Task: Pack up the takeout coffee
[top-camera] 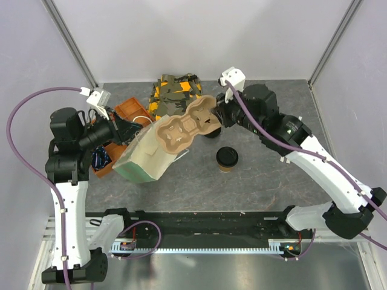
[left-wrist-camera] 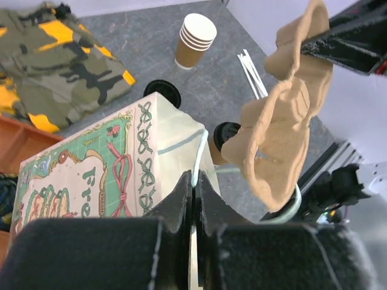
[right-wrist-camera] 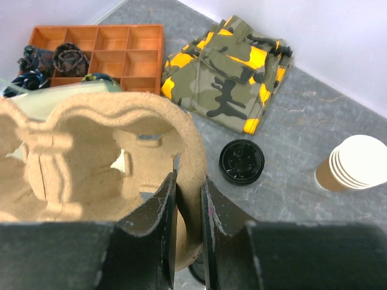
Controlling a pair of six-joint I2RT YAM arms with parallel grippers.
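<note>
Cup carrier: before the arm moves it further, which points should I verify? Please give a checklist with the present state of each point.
1. Right gripper pinches the rim of the cup carrier: ok.
2. Left gripper is shut on the top edge of the paper bag: ok.
3. The carrier's cup sockets are empty: ok.
4. The bag mouth is wide enough for the carrier: cannot tell, because the carrier covers it from above.
5. The takeout coffee stands upright with its lid on, on the table, apart from both grippers: ok.
</note>
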